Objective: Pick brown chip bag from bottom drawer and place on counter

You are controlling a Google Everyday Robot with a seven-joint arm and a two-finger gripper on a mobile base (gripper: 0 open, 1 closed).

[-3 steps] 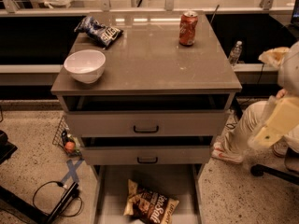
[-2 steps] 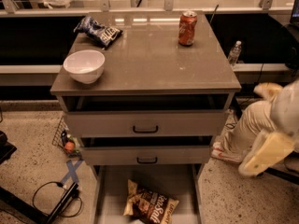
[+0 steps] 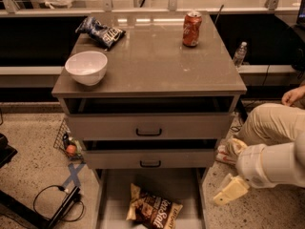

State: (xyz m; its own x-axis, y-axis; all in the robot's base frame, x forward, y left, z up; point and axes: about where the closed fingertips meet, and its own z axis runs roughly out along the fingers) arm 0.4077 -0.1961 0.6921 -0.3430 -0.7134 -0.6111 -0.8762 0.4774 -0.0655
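Pincer: the pincer [image 3: 231,191] hangs low on the right of the cabinet, just outside the right edge of the open bottom drawer [image 3: 114,194] and about level with its front.
Pincer state: it is fully open; it shows as a pale wedge at the end of the white arm [image 3: 274,163], with nothing visibly in it.
Just changed: over the last second the arm has dropped from about the height of the middle drawer [image 3: 148,159] to near floor level. The pincer has also swung left, towards the drawer opening.
Brown chip bag: the brown chip bag [image 3: 155,210] lies flat on the drawer floor, near the front and slightly right of centre. It has not shifted, and is apart from the pincer.
Tabletop: the tabletop [image 3: 157,66] carries a white bowl [image 3: 86,67] at front left, a blue chip bag [image 3: 101,31] at back left and a red can [image 3: 192,28] at back right, all where they were. Its middle and front right are bare.
Meaning for the task: this reads as the approach for the pick, with the grasp not yet begun. The pincer likely needs to go further left and come down over the bag.
Risk: the drawer's right wall and the middle drawer's overhang stand close to that path.
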